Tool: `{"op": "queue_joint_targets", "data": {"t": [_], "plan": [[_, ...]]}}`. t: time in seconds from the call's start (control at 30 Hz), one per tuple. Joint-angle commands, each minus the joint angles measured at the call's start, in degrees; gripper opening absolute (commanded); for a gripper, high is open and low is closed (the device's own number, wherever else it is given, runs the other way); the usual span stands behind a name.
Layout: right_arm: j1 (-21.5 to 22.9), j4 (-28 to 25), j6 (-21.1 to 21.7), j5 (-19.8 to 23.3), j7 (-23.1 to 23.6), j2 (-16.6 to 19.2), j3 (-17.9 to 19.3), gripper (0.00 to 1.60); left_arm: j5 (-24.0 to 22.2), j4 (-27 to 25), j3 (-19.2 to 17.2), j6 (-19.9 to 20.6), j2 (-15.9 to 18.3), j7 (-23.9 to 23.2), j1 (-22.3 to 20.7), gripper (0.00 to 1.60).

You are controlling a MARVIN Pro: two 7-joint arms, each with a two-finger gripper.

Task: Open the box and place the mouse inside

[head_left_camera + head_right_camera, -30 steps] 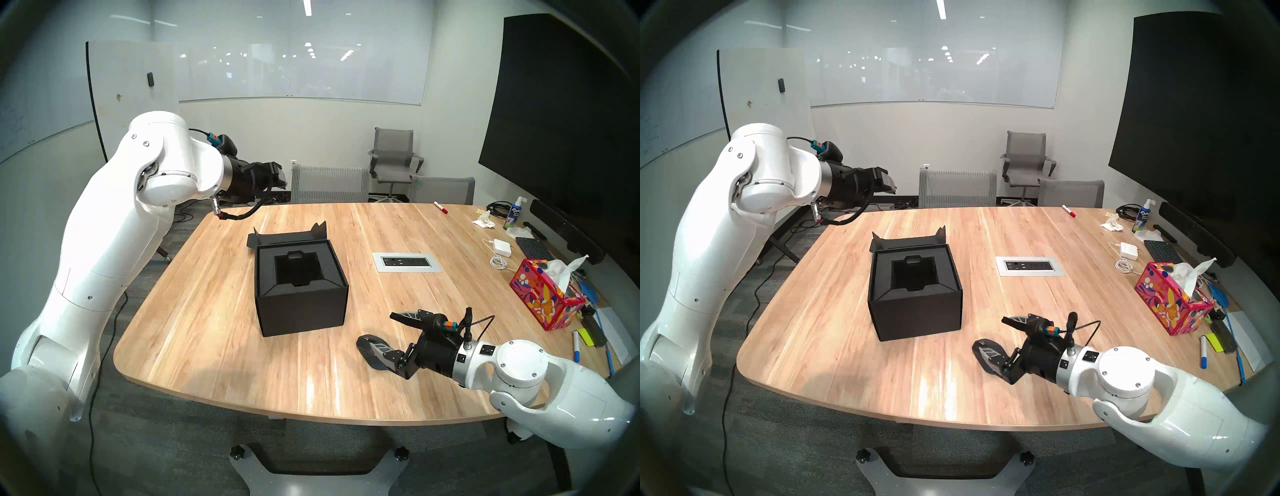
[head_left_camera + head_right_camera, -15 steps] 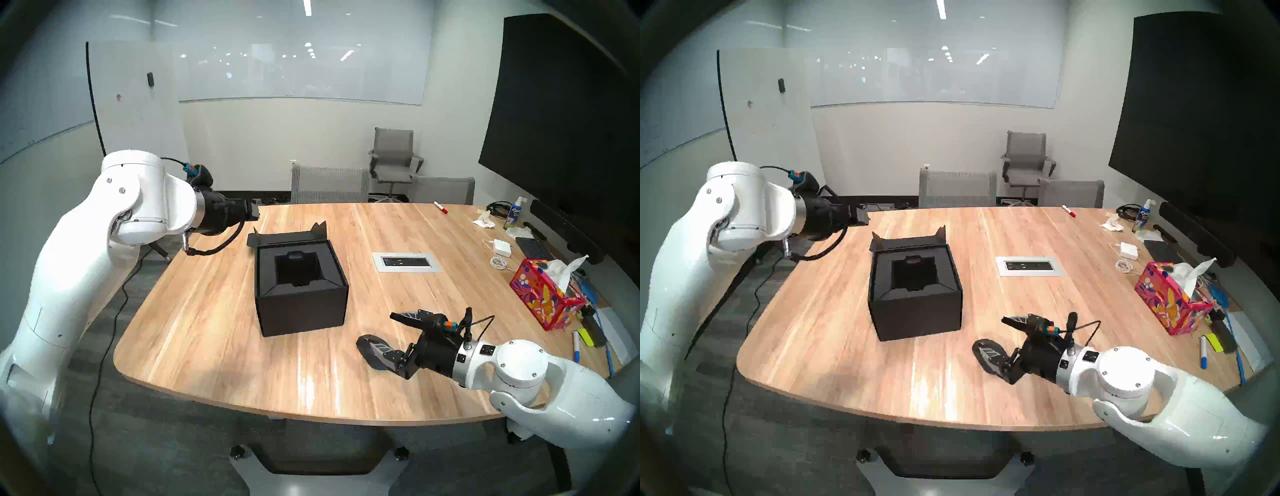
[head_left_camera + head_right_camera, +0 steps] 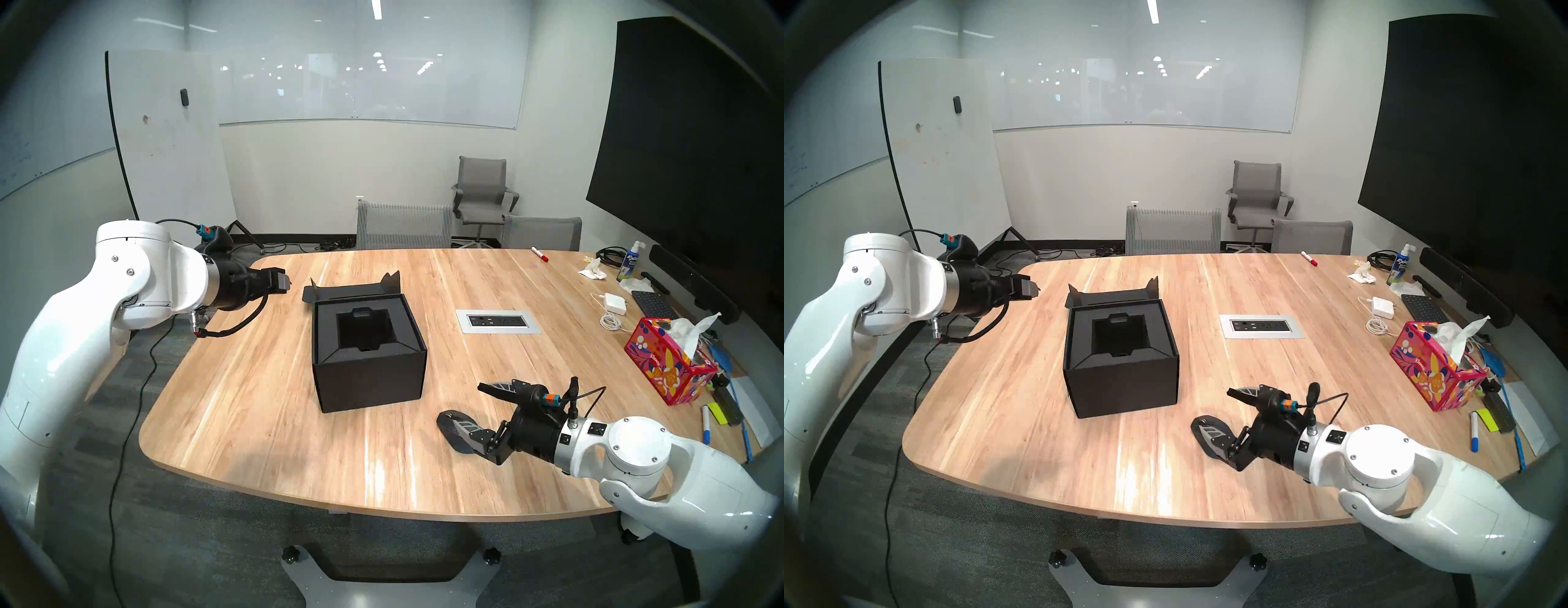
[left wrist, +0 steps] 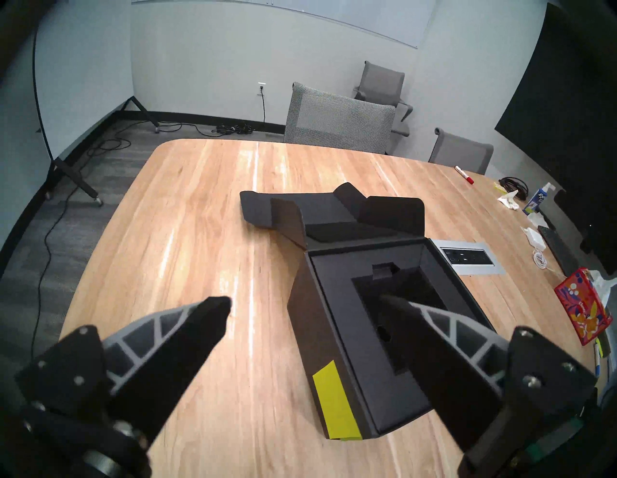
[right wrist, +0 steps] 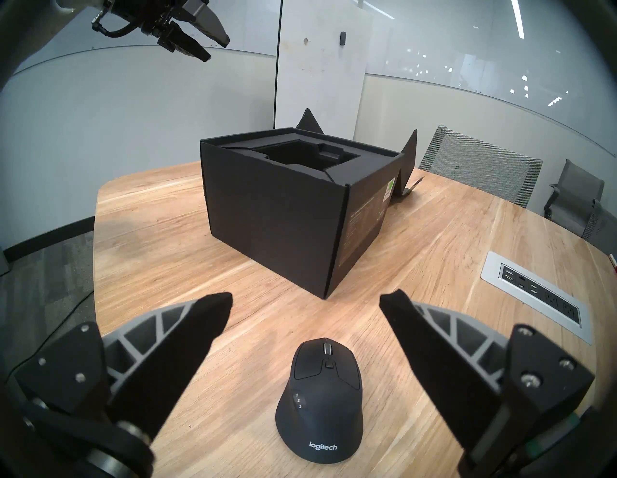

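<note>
1. The desk (image 3: 263, 403) is pale wood with streaky grain and a soft sheen that catches the ceiling lights.
2. The box (image 3: 369, 378) looks like matt black cardboard; its insert (image 4: 337, 300) is a duller, slightly fuzzy black.
3. A sticky note (image 4: 334, 400) on its side is flat yellow-green paper.
4. The mouse (image 5: 319, 404) is smooth matt black plastic with pale lettering.
5. The power panel (image 3: 498, 321) near the desk's middle has a brushed metal frame.
</note>
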Motion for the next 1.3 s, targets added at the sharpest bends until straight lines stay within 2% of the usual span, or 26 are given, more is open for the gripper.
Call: {"op": "queue_joint_targets", "data": {"t": [0.0, 0.47, 0.7, 0.73, 0.8, 0.83, 0.87, 1.0, 1.03, 1.1, 1.13, 1.2, 1.27], "plan": [[0.4, -0.8, -0.3, -0.1, 0.1, -0.1, 0.2, 1.6, 3.3, 1.0, -3.0, -0.5, 2.7, -6.9, 4.0, 1.6], [0.4, -0.7, -0.3, 0.0, 0.1, -0.1, 0.2, 1.6, 9.7, 4.5, -4.2, -3.7, 3.1, -21.9, 6.6, 1.6], [0.4, -0.7, -0.3, 0.0, 0.1, -0.1, 0.2, 1.6, 12.8, 5.4, -4.1, -5.4, 3.6, -27.8, 7.1, 1.6], [0.4, -0.7, -0.3, 0.0, 0.1, -0.1, 0.2, 1.6, 13.6, 5.8, -4.1, -5.8, 3.9, -30.2, 7.3, 1.6], [0.4, -0.7, -0.3, 0.0, 0.1, -0.1, 0.2, 1.6, 13.7, 5.7, -4.0, -5.8, 3.9, -30.0, 7.3, 1.6], [0.4, -0.7, -0.3, 0.0, 0.1, -0.1, 0.2, 1.6, 14.9, 6.1, -3.9, -6.4, 4.3, -33.1, 7.6, 1.6], [0.4, -0.7, -0.3, 0.0, 0.1, -0.1, 0.2, 1.6, 15.2, 5.9, -3.9, -6.6, 4.3, -32.7, 7.6, 1.6], [0.4, -0.7, -0.3, 0.0, 0.1, -0.1, 0.2, 1.6, 17.6, 6.0, -4.0, -8.2, 5.3, -37.1, 8.2, 1.6], [0.4, -0.7, -0.3, 0.0, 0.1, -0.1, 0.2, 1.6, 18.5, 6.4, -4.1, -8.7, 5.8, -39.9, 8.5, 1.6], [0.4, -0.8, -0.3, 0.0, 0.1, -0.1, 0.2, 1.6, 19.3, 6.2, -4.2, -10.0, 5.9, -40.4, 9.0, 1.6], [0.4, -0.8, -0.3, 0.0, 0.1, -0.1, 0.2, 1.6, 20.2, 6.4, -4.3, -10.8, 6.2, -42.4, 9.3, 1.6], [0.4, -0.8, -0.3, 0.0, 0.1, -0.1, 0.2, 1.6, 20.2, 6.1, -4.2, -11.2, 6.1, -41.1, 9.4, 1.6], [0.4, -0.8, -0.3, 0.0, 0.1, -0.1, 0.2, 1.6, 21.7, 6.6, -4.2, -12.8, 6.7, -44.1, 9.9, 1.6]]}}
